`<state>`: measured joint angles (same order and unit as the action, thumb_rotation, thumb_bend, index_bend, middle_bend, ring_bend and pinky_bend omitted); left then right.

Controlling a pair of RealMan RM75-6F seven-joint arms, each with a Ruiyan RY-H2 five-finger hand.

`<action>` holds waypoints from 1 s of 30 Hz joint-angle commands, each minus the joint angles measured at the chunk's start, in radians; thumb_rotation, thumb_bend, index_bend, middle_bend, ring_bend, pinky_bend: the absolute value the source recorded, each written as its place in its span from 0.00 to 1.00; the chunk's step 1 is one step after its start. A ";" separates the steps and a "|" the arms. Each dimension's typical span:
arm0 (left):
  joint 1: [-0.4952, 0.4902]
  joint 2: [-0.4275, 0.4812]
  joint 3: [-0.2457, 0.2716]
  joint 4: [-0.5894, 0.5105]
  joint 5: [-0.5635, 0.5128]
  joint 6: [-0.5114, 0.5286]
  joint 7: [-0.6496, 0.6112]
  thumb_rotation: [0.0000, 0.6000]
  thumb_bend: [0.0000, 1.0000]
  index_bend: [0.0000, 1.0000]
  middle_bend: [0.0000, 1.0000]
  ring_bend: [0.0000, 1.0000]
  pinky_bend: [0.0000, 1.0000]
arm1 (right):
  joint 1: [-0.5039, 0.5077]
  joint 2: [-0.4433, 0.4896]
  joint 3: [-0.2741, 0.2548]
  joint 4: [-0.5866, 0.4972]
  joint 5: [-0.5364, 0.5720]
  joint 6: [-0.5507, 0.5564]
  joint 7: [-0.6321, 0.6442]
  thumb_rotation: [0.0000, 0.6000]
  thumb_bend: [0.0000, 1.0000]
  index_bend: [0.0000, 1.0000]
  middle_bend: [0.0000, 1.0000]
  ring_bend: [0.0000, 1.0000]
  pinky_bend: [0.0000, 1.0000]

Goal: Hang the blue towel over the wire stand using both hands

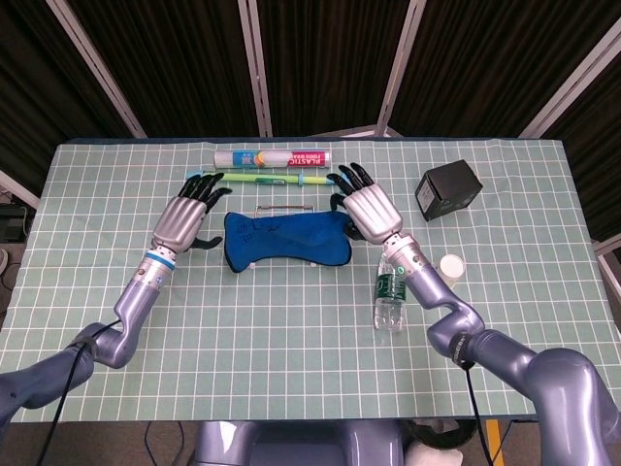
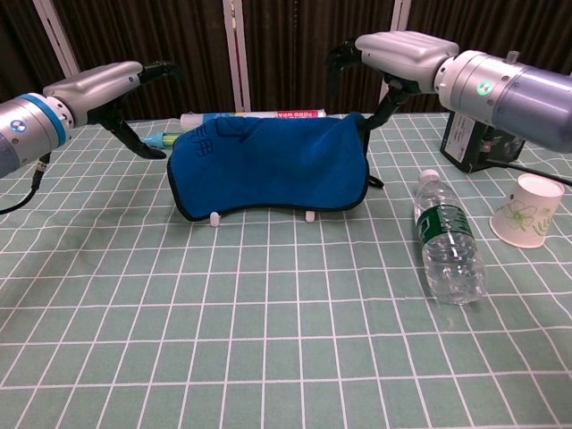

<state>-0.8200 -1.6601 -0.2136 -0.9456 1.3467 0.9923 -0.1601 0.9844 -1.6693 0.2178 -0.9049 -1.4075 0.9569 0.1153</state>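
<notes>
The blue towel [image 1: 286,240] [image 2: 268,165] hangs draped over the wire stand, whose white feet [image 2: 216,217] show under its hem and whose wire [image 1: 281,206] shows just behind it. My left hand [image 1: 179,218] [image 2: 94,82] hovers to the left of the towel, fingers spread, apart from the cloth and holding nothing. My right hand [image 1: 369,209] [image 2: 402,49] is above the towel's right end with its fingers raised and spread. Its thumb reaches down to the towel's upper right corner; no pinch shows.
A water bottle [image 1: 391,291] [image 2: 450,250] lies right of the stand, with a paper cup [image 1: 450,265] [image 2: 527,210] and a black box [image 1: 448,189] [image 2: 474,138] beyond it. A plastic-wrap roll [image 1: 272,156] [image 2: 250,117] and a green stick [image 1: 281,179] lie behind the stand.
</notes>
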 commanded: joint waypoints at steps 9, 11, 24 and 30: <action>0.081 0.132 0.001 -0.167 0.005 0.102 0.024 1.00 0.13 0.00 0.00 0.00 0.00 | -0.100 0.154 -0.019 -0.251 -0.033 0.133 -0.072 1.00 0.11 0.20 0.06 0.00 0.00; 0.098 0.159 0.003 -0.205 0.008 0.124 0.034 1.00 0.13 0.00 0.00 0.00 0.00 | -0.119 0.182 -0.024 -0.291 -0.038 0.154 -0.085 1.00 0.11 0.20 0.06 0.00 0.00; 0.358 0.391 0.053 -0.671 -0.081 0.391 0.314 1.00 0.12 0.00 0.00 0.00 0.00 | -0.409 0.449 -0.121 -0.609 -0.087 0.443 -0.153 1.00 0.00 0.13 0.00 0.00 0.00; 0.495 0.439 0.131 -0.817 -0.046 0.550 0.443 1.00 0.12 0.00 0.00 0.00 0.00 | -0.577 0.541 -0.181 -0.743 -0.059 0.562 -0.175 1.00 0.00 0.01 0.00 0.00 0.00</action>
<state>-0.3775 -1.2498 -0.1206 -1.7101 1.2853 1.4859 0.2334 0.4691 -1.1606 0.0688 -1.5981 -1.4786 1.4759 -0.0440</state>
